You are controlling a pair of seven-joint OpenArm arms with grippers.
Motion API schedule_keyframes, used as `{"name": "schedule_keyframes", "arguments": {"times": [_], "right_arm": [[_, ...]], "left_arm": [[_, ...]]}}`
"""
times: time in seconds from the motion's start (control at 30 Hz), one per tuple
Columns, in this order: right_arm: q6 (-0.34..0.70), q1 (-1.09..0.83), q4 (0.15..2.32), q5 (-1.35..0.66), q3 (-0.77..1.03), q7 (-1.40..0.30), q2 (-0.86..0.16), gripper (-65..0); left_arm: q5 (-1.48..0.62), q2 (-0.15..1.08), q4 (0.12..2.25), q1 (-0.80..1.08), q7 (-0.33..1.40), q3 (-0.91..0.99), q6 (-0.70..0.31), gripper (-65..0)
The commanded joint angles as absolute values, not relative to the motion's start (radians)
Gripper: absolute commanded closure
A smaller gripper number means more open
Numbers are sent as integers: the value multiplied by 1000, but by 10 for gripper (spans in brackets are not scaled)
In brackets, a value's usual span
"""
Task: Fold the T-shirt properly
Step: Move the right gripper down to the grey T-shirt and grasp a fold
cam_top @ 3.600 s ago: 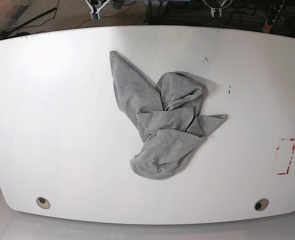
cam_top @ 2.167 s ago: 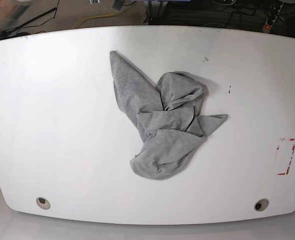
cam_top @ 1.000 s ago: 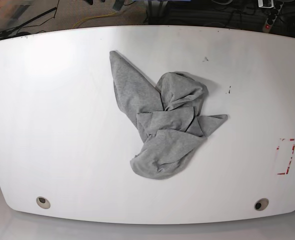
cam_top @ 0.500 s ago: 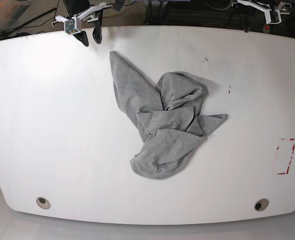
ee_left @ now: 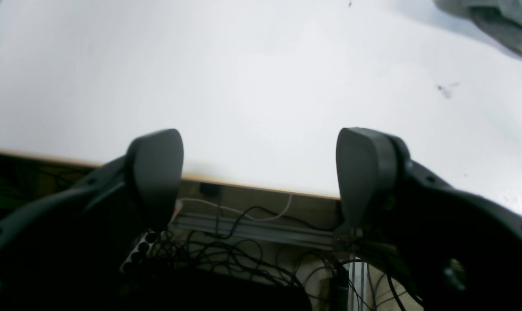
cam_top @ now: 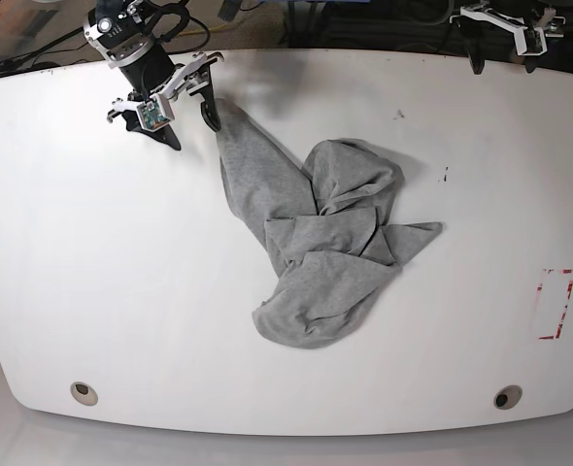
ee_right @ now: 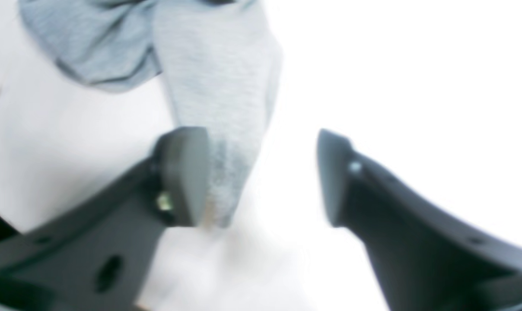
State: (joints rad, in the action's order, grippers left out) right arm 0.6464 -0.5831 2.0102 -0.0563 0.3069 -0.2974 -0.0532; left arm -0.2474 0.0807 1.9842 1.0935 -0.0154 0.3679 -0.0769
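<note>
Both claws stand spread with nothing between their fingers; the right claw (cam_top: 185,109) hovers at the far left part of the table (cam_top: 92,252) in the base view, with one finger (cam_top: 210,109) just at the pointed far tip of the T-shirt (cam_top: 316,243), while the left claw (cam_top: 502,41) hangs over the far right edge, well apart from the cloth; in the right wrist view the tip of the T-shirt (ee_right: 226,108) lies beside the left-hand finger (ee_right: 185,172) and not squarely in the gap, though the picture is blurred and I cannot tell whether finger and fabric touch.

The step in hand looks like a first grab to open the heap; to do it well, the right claw should shift so the tip sits between both fingers, come down until it meets the table, and pinch only the top layer's corner; the left claw (ee_left: 261,172) would need to travel toward the grey edge (ee_left: 498,19) seen at the top right of its view before any pull, so the cloth spreads rather than drags.

Near the middle of the table, the T-shirt is plain heather grey, crumpled into overlapping folds; a long narrow flap runs to the far left, a rounded lobe lies nearest the front edge; no lettering or tag shows.
</note>
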Motion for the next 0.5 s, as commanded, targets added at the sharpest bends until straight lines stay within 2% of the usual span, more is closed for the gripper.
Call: {"name": "schedule_keyframes", "arguments": {"times": [0.0,0.3,0.47], "right_arm": [[673,-530,2029,-70,312,-332,-62,-422],[698,-294,2011,-62,223,-564,-68,-422],[698,-160,1949,-62,99,-633,-124,-422]], "left_arm": [[-249,84,1997,1112,-36,374,-73,-518],[-243,84,1995,1087,-35,369,-73,-518],[-243,84,1995,1075,-35,369,-74,-518]]}}
